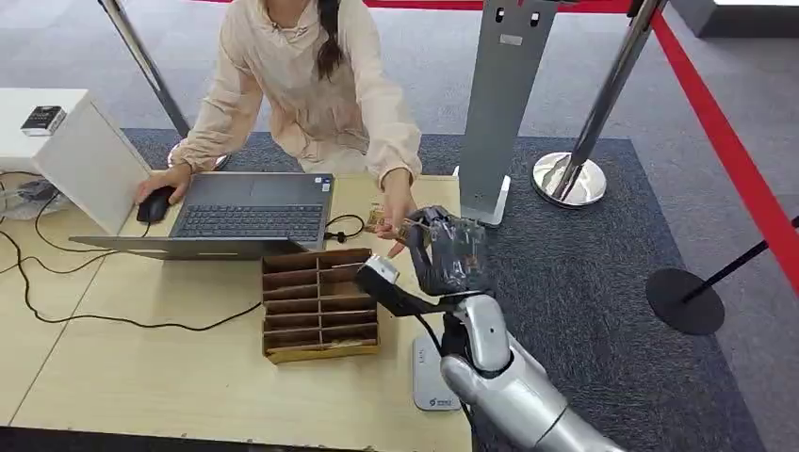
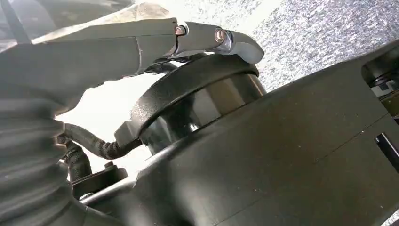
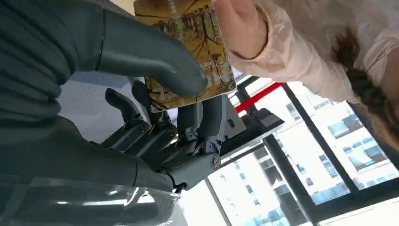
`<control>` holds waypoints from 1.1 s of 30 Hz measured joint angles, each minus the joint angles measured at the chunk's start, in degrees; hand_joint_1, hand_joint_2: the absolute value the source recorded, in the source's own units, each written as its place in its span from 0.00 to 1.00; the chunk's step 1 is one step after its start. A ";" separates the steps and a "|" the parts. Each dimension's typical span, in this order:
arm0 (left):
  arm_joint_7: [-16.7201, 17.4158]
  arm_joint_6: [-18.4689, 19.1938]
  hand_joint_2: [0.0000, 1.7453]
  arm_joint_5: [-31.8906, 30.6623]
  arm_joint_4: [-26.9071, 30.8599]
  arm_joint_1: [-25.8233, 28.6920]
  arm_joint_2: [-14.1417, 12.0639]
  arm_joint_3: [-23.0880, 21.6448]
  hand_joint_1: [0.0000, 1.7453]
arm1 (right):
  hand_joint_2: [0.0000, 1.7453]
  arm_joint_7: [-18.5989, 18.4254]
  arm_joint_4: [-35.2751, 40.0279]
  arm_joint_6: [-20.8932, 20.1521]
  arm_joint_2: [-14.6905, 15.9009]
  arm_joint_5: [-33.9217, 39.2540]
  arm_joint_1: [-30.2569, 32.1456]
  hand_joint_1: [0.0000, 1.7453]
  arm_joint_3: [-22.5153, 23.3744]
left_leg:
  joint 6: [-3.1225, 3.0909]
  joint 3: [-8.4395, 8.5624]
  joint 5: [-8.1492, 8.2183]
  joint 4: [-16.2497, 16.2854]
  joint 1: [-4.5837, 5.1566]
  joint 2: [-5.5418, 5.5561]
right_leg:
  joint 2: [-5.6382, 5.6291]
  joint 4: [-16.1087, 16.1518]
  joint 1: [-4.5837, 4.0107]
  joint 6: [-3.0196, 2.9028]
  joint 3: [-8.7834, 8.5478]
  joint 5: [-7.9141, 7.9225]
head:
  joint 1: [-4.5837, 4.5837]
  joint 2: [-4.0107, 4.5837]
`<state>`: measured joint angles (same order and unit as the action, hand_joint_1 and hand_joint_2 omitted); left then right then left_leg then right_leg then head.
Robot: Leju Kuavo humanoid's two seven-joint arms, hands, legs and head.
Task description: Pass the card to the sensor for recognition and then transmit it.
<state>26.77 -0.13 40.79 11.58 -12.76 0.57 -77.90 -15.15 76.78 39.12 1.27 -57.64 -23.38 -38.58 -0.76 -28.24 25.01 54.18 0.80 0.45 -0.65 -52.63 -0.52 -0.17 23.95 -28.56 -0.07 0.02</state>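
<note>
— Where is the right robot hand (image 1: 443,252) in the head view?
— Raised over the far right of the tabletop (image 1: 141,377), just beyond the brown divided box (image 1: 318,303). A person's hand (image 1: 396,209) reaches to it from across the tabletop; the card is small but visible there. The person's other hand rests on a mouse (image 1: 154,205) beside an open laptop (image 1: 247,212). A white sensor pad (image 1: 429,381) lies at the near right edge.
— The left wrist view?
— The left robot hand (image 2: 141,42) lies against dark parts; I cannot tell how its fingers stand.
— And the right wrist view?
— The right robot hand (image 3: 164,94) pinches a yellow patterned card (image 3: 193,42) between thumb and fingers (image 3: 211,117); the person's hand (image 3: 240,23) touches the card's far end.
</note>
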 joint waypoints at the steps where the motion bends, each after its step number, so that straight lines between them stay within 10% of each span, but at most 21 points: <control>1: -0.04 -0.02 1.00 0.00 0.00 0.00 0.00 0.00 0.00 | 1.00 0.00 0.66 -0.07 0.20 0.48 0.01 0.84 0.33 | 0.00 0.00 0.00 0.00 0.00 0.00 | 0.00 0.00 0.00 0.00 0.00 0.00 | 0.00 0.00; 33: -3.95 -4.53 1.00 1.03 -0.20 1.65 0.70 2.01 0.00 | 1.00 -4.81 16.83 -13.29 14.31 16.59 13.46 0.95 8.24 | -0.02 -0.01 0.01 0.08 0.00 0.05 | 0.01 -0.01 0.03 0.00 0.00 0.00 | 0.00 0.00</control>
<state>22.82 -4.66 41.81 11.39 -11.11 1.27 -75.89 -19.96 93.61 25.84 15.58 -41.05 -9.92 -30.34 -0.78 -28.25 25.02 54.26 0.80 0.50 -0.64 -52.64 -0.49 -0.17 23.95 -28.56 -0.07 0.02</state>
